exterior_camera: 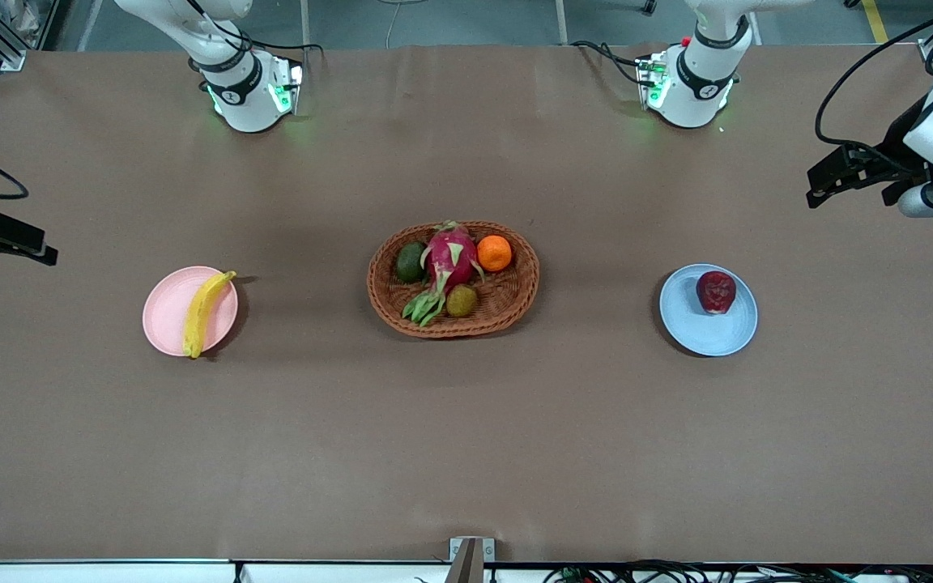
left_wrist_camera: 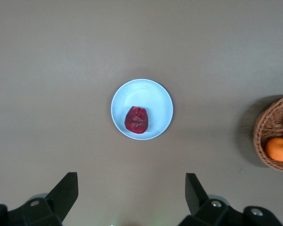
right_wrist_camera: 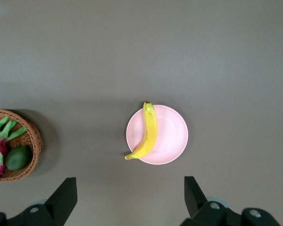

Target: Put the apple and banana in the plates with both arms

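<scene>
The dark red apple [exterior_camera: 715, 291] lies on the light blue plate [exterior_camera: 709, 334]; both also show in the left wrist view, the apple [left_wrist_camera: 137, 120] on the plate [left_wrist_camera: 155, 101]. The yellow banana [exterior_camera: 204, 312] lies across the pale pink plate [exterior_camera: 165, 316]; in the right wrist view the banana [right_wrist_camera: 148, 132] lies on the plate [right_wrist_camera: 170, 134]. My left gripper [exterior_camera: 819, 190] is open and empty, up over the table's left-arm end; its own view shows it [left_wrist_camera: 131, 190] open. My right gripper [exterior_camera: 41, 253] is open and empty over the right-arm end; its own view shows it [right_wrist_camera: 130, 190] open.
A brown oval wicker basket [exterior_camera: 515, 301] stands mid-table between the plates. It holds a pink dragon fruit [exterior_camera: 450, 255], an orange [exterior_camera: 494, 253], a green avocado [exterior_camera: 411, 261] and a kiwi [exterior_camera: 462, 300]. The arm bases stand along the table's robot edge.
</scene>
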`<act>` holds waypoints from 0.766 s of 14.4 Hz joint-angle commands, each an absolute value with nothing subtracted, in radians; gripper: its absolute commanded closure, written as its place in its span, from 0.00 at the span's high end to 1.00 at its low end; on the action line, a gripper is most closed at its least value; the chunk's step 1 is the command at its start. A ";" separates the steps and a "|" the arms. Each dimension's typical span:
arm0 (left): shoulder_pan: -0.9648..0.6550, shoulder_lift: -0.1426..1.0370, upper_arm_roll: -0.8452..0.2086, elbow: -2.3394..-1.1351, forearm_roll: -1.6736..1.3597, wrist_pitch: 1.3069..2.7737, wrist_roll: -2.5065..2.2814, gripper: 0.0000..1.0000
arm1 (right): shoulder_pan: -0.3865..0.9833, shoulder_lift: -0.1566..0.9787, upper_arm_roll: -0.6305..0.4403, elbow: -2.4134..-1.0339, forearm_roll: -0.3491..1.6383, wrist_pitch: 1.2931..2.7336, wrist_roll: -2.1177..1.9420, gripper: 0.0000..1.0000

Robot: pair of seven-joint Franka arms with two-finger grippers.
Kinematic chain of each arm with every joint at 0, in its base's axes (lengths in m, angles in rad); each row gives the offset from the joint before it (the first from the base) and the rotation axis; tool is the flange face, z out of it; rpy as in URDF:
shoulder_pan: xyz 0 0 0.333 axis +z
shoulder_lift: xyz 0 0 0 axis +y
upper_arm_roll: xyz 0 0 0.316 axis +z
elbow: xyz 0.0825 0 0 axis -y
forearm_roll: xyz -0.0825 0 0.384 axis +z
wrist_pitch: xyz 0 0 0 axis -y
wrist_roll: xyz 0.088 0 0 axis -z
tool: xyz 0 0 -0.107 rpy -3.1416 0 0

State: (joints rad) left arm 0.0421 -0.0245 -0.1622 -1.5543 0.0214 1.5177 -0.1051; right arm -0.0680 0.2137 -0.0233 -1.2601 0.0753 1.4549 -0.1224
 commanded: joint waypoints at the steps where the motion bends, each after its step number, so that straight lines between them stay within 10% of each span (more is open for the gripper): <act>1: 0.041 -0.044 -0.166 -1.566 0.048 1.516 -0.081 1.00 | -0.074 0.218 -0.026 -1.227 0.058 1.448 -0.106 1.00; 11: 0.040 -0.044 -0.167 -1.565 0.017 1.516 -0.081 1.00 | -0.055 0.080 -0.023 -1.422 0.002 1.612 -0.074 1.00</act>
State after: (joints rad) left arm 0.0398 -0.0248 -0.1661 -1.5542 0.0232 1.5177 -0.0976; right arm -0.0366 0.1267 -0.0265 -1.3596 0.0114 1.5931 -0.0486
